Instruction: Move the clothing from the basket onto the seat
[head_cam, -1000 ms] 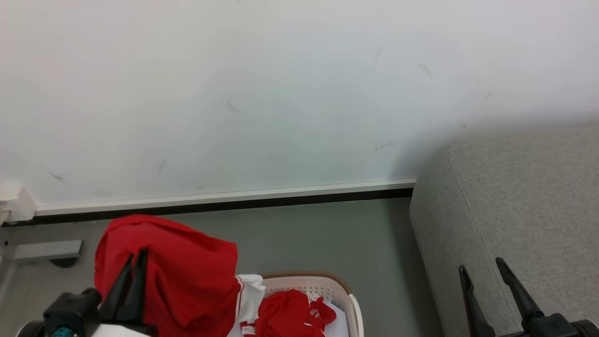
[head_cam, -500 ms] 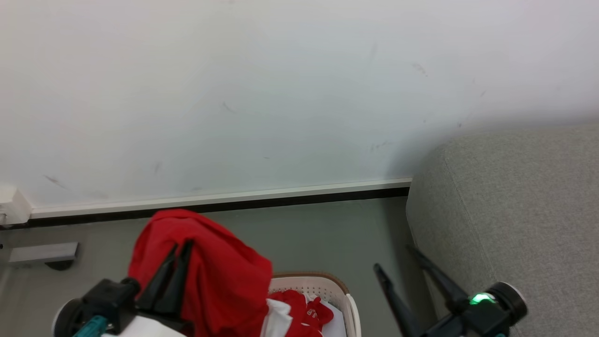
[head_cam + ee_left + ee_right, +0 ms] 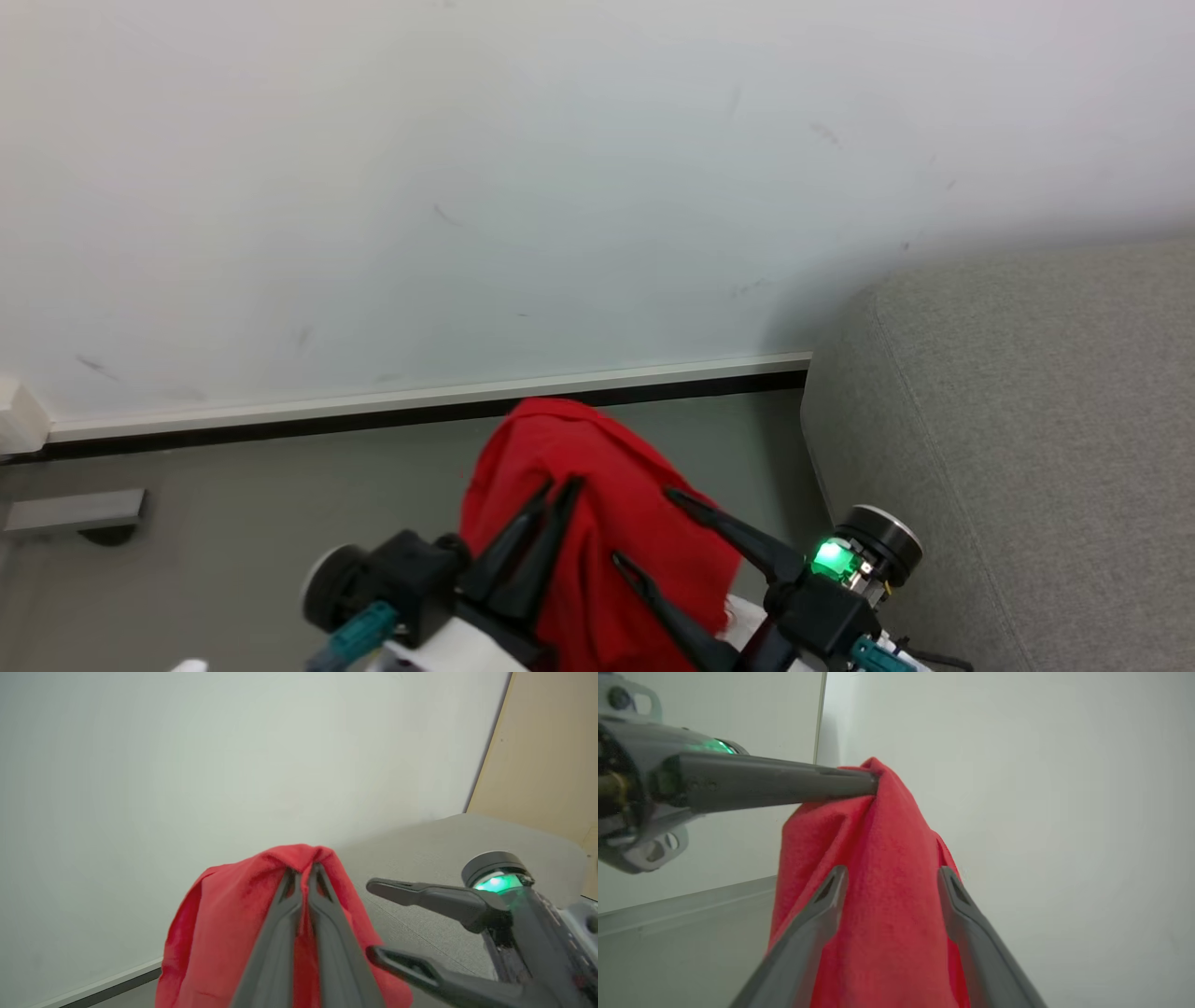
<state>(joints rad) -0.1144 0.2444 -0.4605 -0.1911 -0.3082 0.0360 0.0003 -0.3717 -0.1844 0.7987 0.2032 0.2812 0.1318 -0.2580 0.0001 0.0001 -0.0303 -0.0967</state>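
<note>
Your left gripper (image 3: 562,485) has its jaws pressed together on a fold at the top of the clothing (image 3: 597,439), a red garment that drapes down from the pinch on both sides of the fingers. Your right gripper (image 3: 644,525) sits just beside it with its jaws spread apart. In the right wrist view the hanging red fabric lies in the gap between those two fingers, below the left gripper's tips, and you cannot tell whether either finger touches it. The garment hangs in the air above the grey floor (image 3: 233,504). The seat (image 3: 1027,420) lies beyond the right gripper's outer side, apart from the fabric
</note>
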